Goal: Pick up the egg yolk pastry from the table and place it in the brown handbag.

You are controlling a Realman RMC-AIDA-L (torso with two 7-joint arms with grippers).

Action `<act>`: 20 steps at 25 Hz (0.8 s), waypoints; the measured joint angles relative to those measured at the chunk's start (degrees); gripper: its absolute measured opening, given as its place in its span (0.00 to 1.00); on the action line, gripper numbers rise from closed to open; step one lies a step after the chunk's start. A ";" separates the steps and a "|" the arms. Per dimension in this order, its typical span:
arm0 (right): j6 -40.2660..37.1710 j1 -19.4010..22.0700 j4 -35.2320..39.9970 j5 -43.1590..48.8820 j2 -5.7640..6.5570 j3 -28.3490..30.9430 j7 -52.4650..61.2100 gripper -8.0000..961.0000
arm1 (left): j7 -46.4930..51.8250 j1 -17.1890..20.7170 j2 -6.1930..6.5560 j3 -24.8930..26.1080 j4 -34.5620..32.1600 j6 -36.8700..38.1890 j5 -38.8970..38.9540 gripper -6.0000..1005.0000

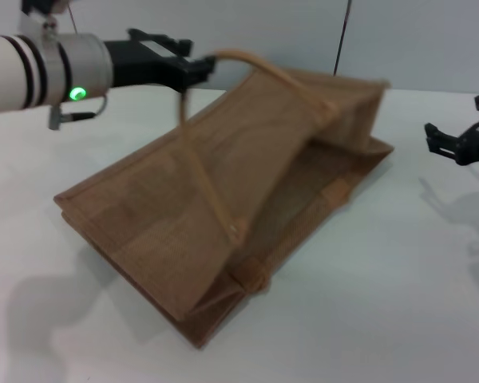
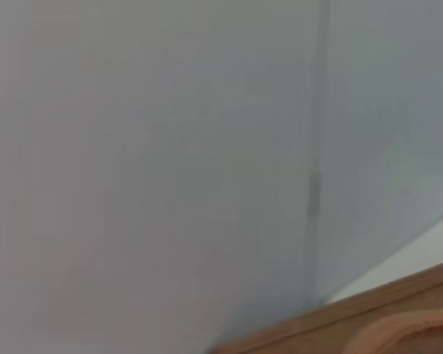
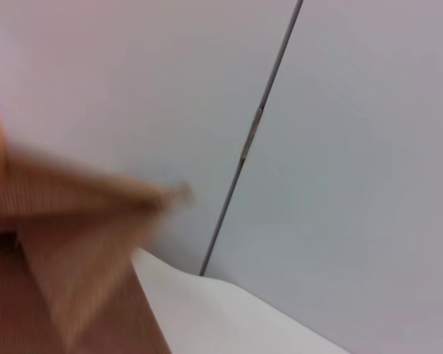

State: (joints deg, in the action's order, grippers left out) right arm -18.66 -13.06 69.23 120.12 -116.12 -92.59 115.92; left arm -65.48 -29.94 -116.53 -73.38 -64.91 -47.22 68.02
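The brown handbag (image 1: 223,207) lies on the white table (image 1: 399,303) with its mouth facing right. My left gripper (image 1: 195,68) is opening to let go of one tan handle (image 1: 255,64), with the upper side of the bag still raised, so the mouth gapes. The bag's rim (image 2: 369,310) and handle (image 2: 406,328) show in the left wrist view. My right gripper (image 1: 455,144) hovers at the far right, apart from the bag, open and empty. A blurred corner of the bag (image 3: 74,221) shows in the right wrist view. The egg yolk pastry is out of view.
A pale wall with a vertical seam (image 1: 343,40) stands behind the table. White tabletop stretches in front of the bag and between the bag's mouth and my right gripper.
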 joint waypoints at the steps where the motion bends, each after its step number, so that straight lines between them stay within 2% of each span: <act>1: 0.71 -0.54 -0.78 -0.94 0.01 -0.43 -0.01 0.91 | -2.64 -0.49 0.00 -0.21 1.54 -0.50 2.41 0.40; 8: 8.91 -1.71 -3.24 -5.22 0.05 -4.50 -0.03 0.90 | -18.54 -4.04 -0.01 -1.39 11.64 -5.56 14.64 0.68; 12: 14.70 -1.83 -4.38 -7.31 0.02 -7.34 -0.01 0.90 | -23.31 -3.60 -0.14 -1.13 14.62 -3.09 18.67 0.83; 16: 24.53 -1.67 -7.00 -10.81 0.15 -11.36 1.01 0.90 | -33.64 -1.39 -0.36 -1.02 18.63 2.50 28.29 0.84; 20: 38.92 -3.09 -12.45 -10.94 0.40 -18.73 9.55 0.90 | -51.86 0.29 -0.46 -1.09 25.71 5.20 48.30 0.84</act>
State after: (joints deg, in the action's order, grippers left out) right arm 20.26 -16.16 56.78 109.19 -115.72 -111.32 125.47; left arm -117.34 -29.65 -117.00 -74.48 -39.20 -42.03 116.32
